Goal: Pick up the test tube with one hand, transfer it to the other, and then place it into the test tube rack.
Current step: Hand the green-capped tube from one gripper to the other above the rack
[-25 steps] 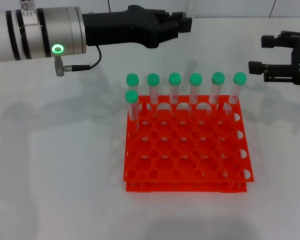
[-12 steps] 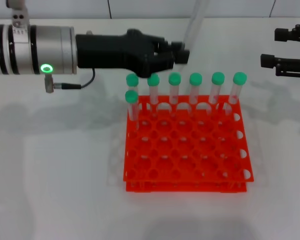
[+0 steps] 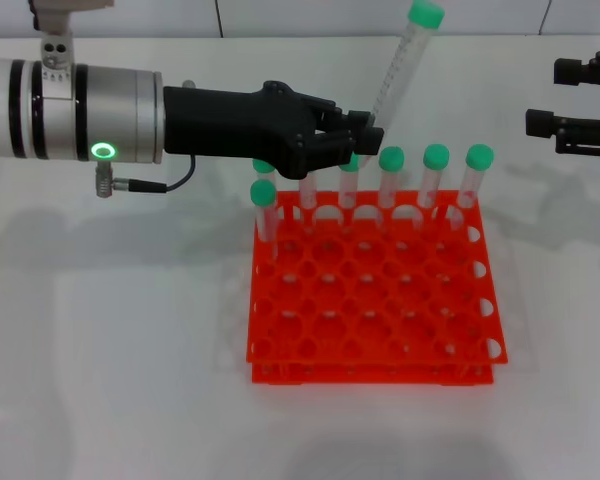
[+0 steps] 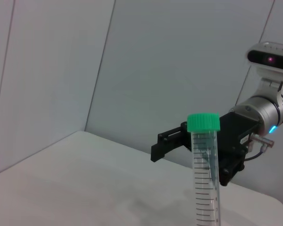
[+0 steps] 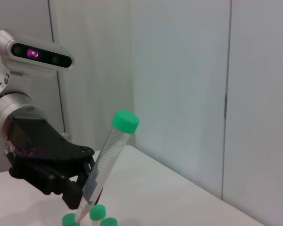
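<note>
The test tube [image 3: 398,68], clear with a green cap, tilts up and to the right above the rack's back row. My left gripper [image 3: 364,128] is shut on its lower end. The left wrist view shows the test tube [image 4: 205,179] upright and close, and the right wrist view shows the test tube [image 5: 109,153] leaning out of the left gripper [image 5: 81,194]. The orange-red test tube rack [image 3: 372,372] lies below on the table. My right gripper [image 3: 572,98] hovers open at the far right, apart from the tube, and the right gripper [image 4: 172,141] also appears in the left wrist view.
Several green-capped tubes [image 3: 436,180] stand in the rack's back row, and one more tube [image 3: 265,212] stands at the left of the second row. My left arm's black wrist hides part of that back row. White table surrounds the rack.
My left gripper has come down and forward over the rack's back row with the tube, whose green cap has come into view. The right gripper has drawn back to the right edge.
</note>
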Tool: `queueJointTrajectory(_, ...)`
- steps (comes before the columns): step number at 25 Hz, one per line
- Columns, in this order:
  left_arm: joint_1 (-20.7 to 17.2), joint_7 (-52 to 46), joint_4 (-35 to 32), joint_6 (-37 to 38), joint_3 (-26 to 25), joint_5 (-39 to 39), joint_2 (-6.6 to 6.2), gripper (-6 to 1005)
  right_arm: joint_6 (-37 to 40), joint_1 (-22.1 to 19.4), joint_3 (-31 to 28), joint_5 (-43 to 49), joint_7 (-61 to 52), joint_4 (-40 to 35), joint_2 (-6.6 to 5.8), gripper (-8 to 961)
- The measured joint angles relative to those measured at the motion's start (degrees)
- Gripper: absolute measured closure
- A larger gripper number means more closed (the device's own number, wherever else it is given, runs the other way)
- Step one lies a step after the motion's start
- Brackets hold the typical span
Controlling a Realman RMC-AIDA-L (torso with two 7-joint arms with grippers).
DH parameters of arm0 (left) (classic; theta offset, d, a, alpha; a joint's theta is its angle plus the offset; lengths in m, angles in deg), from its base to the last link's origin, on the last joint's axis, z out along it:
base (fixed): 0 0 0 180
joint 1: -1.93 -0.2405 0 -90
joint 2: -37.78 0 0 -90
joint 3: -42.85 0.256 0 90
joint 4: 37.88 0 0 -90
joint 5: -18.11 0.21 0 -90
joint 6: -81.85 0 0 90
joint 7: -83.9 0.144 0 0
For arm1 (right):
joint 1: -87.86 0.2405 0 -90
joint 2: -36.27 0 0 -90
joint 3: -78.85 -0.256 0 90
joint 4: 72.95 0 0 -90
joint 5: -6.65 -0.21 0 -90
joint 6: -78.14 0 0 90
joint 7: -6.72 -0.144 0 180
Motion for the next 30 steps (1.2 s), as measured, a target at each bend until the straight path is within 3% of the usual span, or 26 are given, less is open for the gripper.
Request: queueJointTrajectory(30, 1.5, 0.0, 0.3, -1.0, 1.9, 0.8, 0.71, 742, 4.1, -3.3, -1.0, -6.8, -0.1, -1.1, 0.02, 198)
